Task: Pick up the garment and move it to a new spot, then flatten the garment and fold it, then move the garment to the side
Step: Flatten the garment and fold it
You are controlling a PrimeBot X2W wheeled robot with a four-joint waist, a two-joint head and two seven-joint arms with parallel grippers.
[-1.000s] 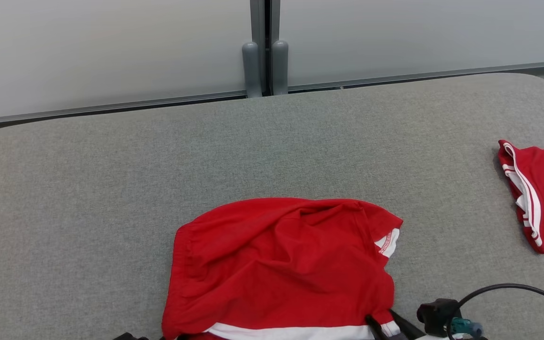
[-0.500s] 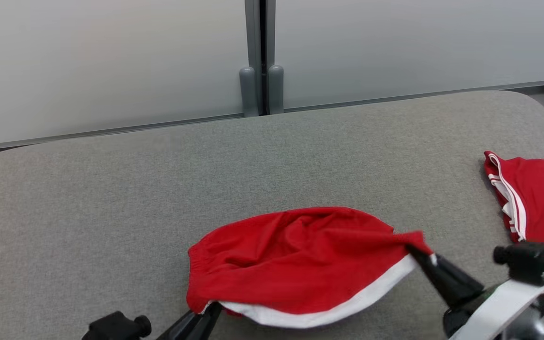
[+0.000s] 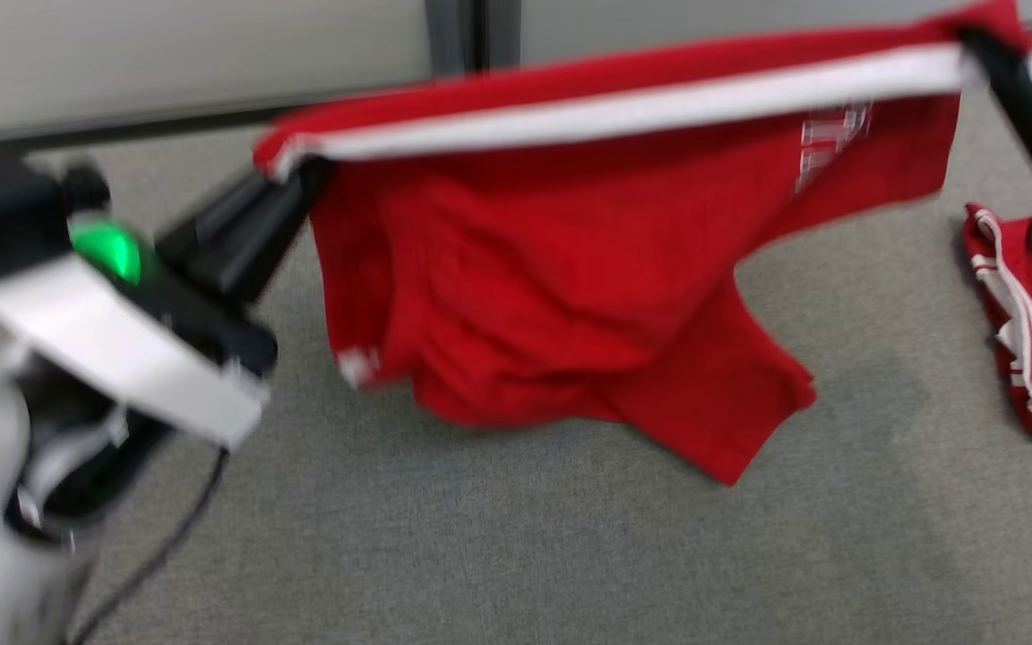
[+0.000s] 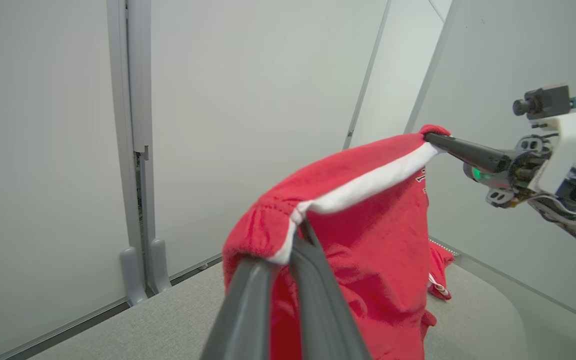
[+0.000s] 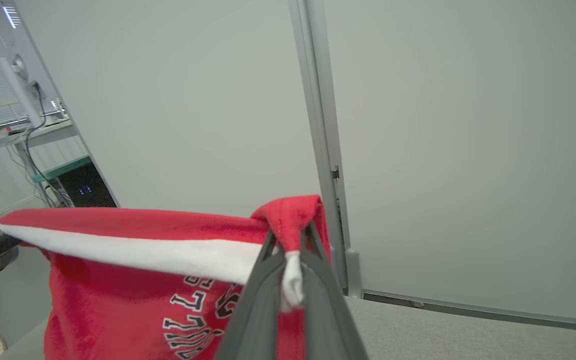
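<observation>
Red white-banded garment (image 3: 570, 296) hangs between left fingers (image 3: 238, 226) and right fingers (image 3: 1010, 82), both clamped on it.

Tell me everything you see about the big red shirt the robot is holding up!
The red cloth garment looks soft and crumpled. A white band runs along its top edge, stretched tight between the left hand and the right hand, each shut on one end. The rest hangs down loosely over the grey fabric surface. White letters with dark outlines show on one side. Whether its lowest corner touches the surface, I cannot tell.
</observation>
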